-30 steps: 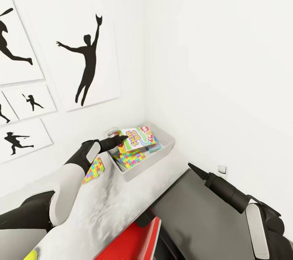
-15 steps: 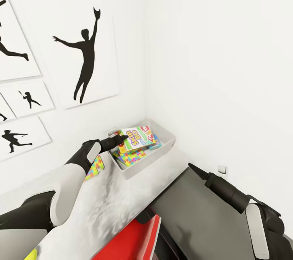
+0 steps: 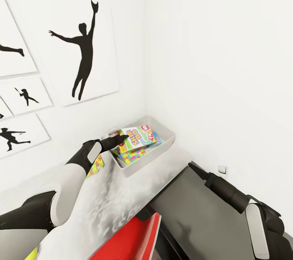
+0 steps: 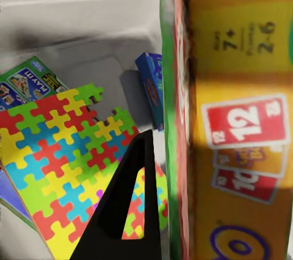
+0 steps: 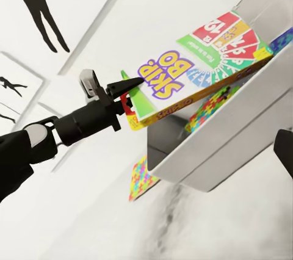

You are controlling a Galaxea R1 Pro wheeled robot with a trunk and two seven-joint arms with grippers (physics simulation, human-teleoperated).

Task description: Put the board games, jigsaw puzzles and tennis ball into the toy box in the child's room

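Spanning the near-left of the head view, the table (image 3: 110,203) carries the toy box (image 3: 162,148) in its far corner against the walls. Over the box, the left gripper (image 3: 121,138) pinches the SKIP-BO board game (image 3: 137,137) by its near edge, tilted, probably for lowering onto a jigsaw puzzle (image 3: 131,156) inside. Another jigsaw puzzle (image 3: 95,165) waits outside, left. Whether the right gripper (image 3: 192,167) is parted I cannot tell.

Head view looks down at corner; all 3 views share toy box (image 3: 165,146), left wrist closest.
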